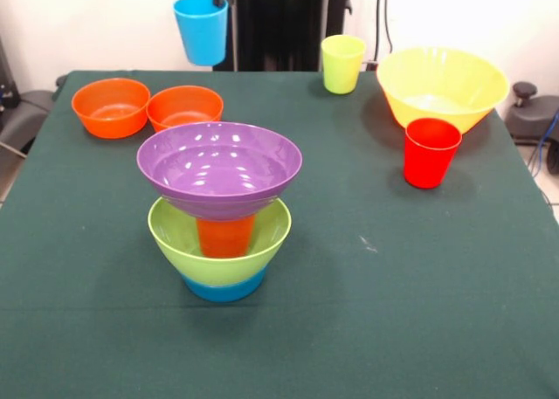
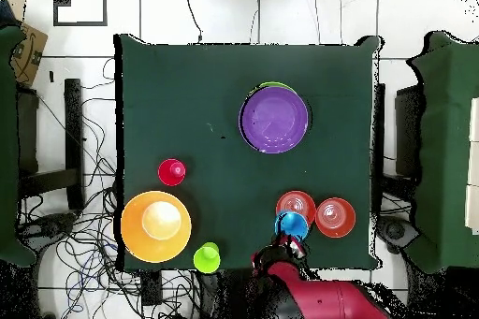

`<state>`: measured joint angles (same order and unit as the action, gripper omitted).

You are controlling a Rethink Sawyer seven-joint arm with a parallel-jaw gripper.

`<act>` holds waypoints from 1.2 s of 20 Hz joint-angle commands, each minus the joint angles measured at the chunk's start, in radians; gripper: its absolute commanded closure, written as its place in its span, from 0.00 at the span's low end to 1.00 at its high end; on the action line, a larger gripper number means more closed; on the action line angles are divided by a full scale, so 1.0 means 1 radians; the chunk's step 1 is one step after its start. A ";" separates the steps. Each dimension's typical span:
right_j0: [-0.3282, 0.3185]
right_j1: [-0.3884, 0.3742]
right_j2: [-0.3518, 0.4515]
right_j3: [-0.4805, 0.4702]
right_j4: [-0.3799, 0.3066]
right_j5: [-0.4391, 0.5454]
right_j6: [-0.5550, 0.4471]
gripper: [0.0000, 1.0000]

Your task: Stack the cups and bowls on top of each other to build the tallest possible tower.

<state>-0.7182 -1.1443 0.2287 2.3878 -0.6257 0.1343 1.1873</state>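
The tower stands at the table's middle left: a small blue bowl (image 1: pixel 224 287) lowest, a lime green bowl (image 1: pixel 218 233) on it, an orange cup (image 1: pixel 224 235) inside that, and the wide purple bowl (image 1: pixel 219 167) (image 2: pixel 274 119) on top. My gripper (image 1: pixel 226 4) (image 2: pixel 281 250) is shut on the rim of the light blue cup (image 1: pixel 201 29) (image 2: pixel 292 225). The cup hangs upright in the air above the table's far edge, behind the two orange bowls (image 1: pixel 111 107) (image 1: pixel 184 108). A yellow-green cup (image 1: pixel 341 64), a red cup (image 1: pixel 431 152) and the large yellow bowl (image 1: pixel 442 86) stand at the back right.
The red and black arm (image 2: pixel 323 298) reaches in over the table edge beside the orange bowls (image 2: pixel 335 217). The green cloth (image 1: pixel 393 312) covers the table. Cables lie on the floor around the table.
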 commanded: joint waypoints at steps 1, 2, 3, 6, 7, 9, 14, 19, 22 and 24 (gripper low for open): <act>-0.005 -0.132 0.211 0.082 0.080 0.074 0.002 1.00; 0.003 -0.140 0.209 0.074 0.081 0.077 0.008 1.00; 0.005 -0.148 0.220 0.072 0.092 0.087 0.004 1.00; -0.020 -0.164 0.283 0.074 0.141 0.092 0.002 1.00; -0.022 -0.172 0.297 0.074 0.156 0.097 0.002 1.00; -0.036 -0.189 0.337 0.073 0.196 0.105 -0.002 1.00; -0.037 -0.197 0.373 0.036 0.235 0.127 0.003 1.00; -0.076 -0.233 0.437 -0.045 0.350 0.258 -0.090 1.00; -0.076 -0.229 0.443 -0.104 0.357 0.325 -0.104 1.00; -0.080 -0.222 0.449 -0.134 0.352 0.355 -0.108 1.00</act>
<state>-0.7929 -1.3770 0.5944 2.3554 -0.3133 0.2824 1.1873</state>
